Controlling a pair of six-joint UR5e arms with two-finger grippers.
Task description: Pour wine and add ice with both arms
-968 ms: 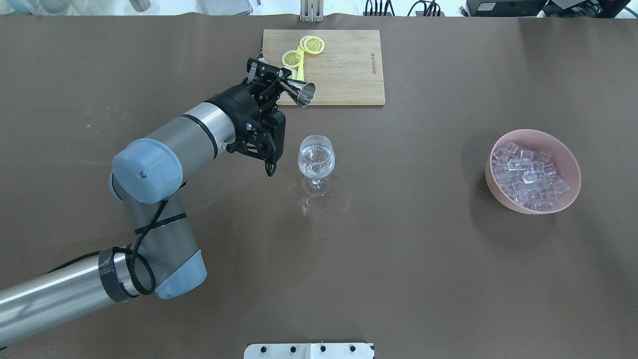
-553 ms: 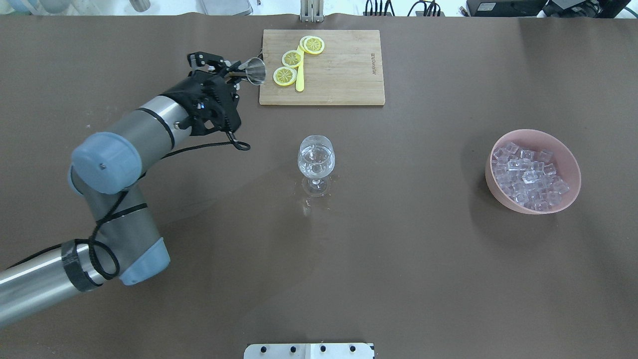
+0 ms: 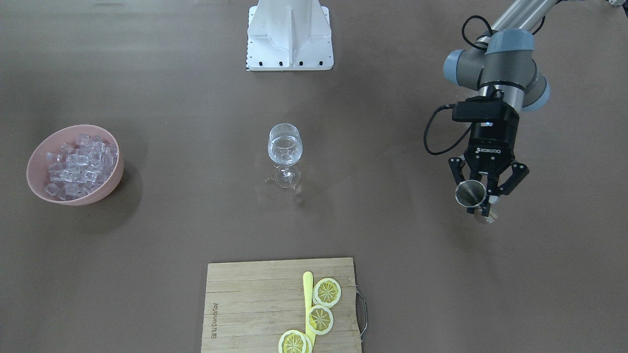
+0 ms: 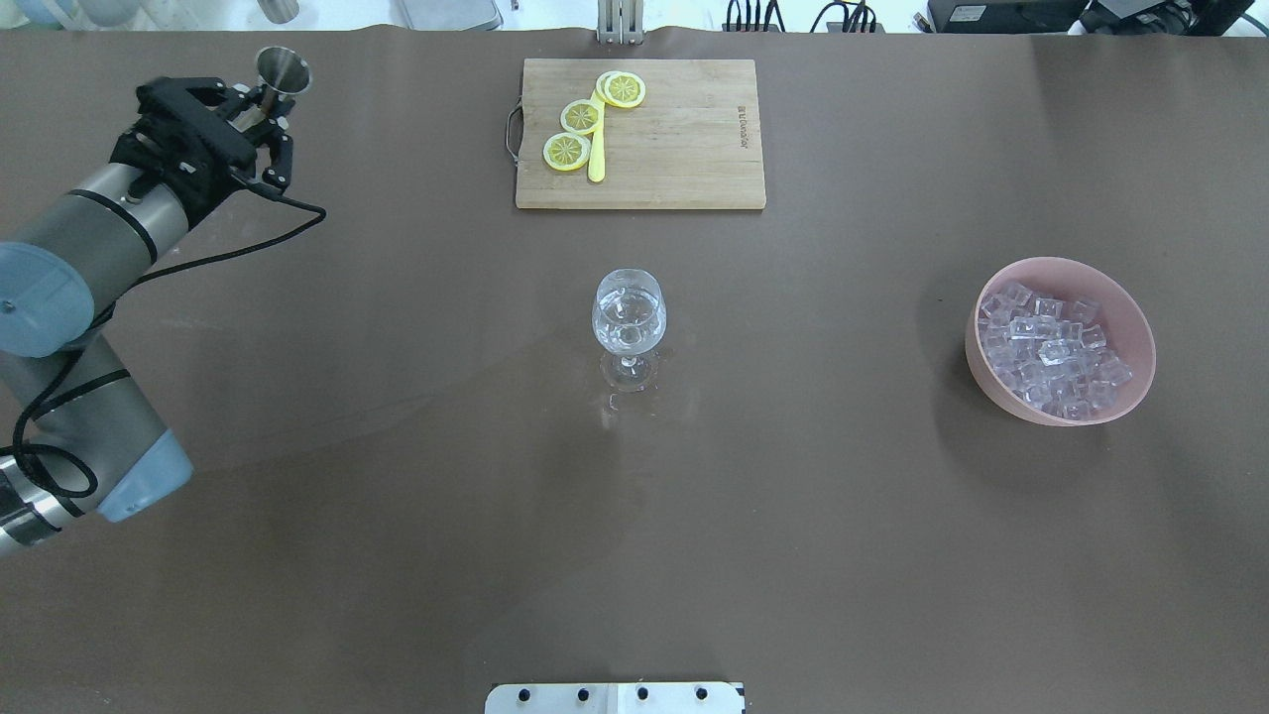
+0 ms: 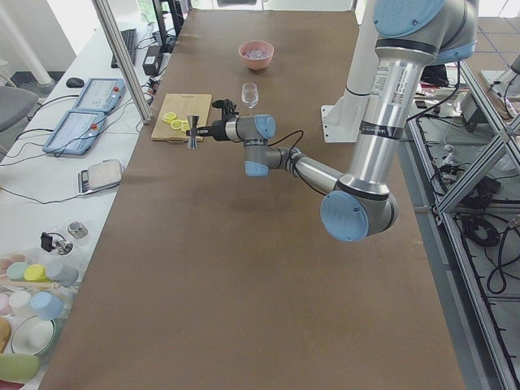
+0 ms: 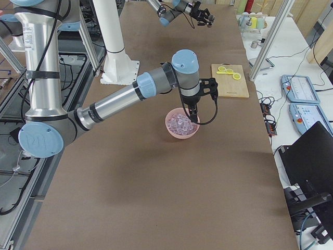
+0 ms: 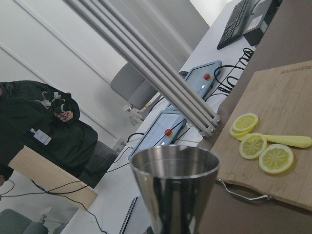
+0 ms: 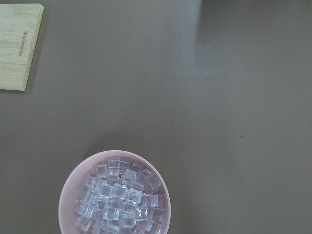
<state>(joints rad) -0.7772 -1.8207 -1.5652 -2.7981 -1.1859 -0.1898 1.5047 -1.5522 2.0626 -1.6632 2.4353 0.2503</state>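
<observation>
L jaws pinch steel jigger (image 3: 469,192), upright, at desk (image 4: 793,545) far left; contents not visible. Wine (image 4: 629,312) in glass (image 3: 284,133), desk centre. R jaws above ice (image 4: 1049,349) in pink bowl (image 4: 981,372): side view only, spread or pressed together cannot tell.

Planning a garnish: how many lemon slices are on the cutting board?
4: two overlapping lemon slices farthest from the robot, one in the middle, one nearest, in a row on the cutting board near its handle. None seems hidden.

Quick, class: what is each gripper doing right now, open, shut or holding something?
Left gripper: shut on the steel jigger.
Right gripper: cannot be told; only a side view shows it.
</observation>
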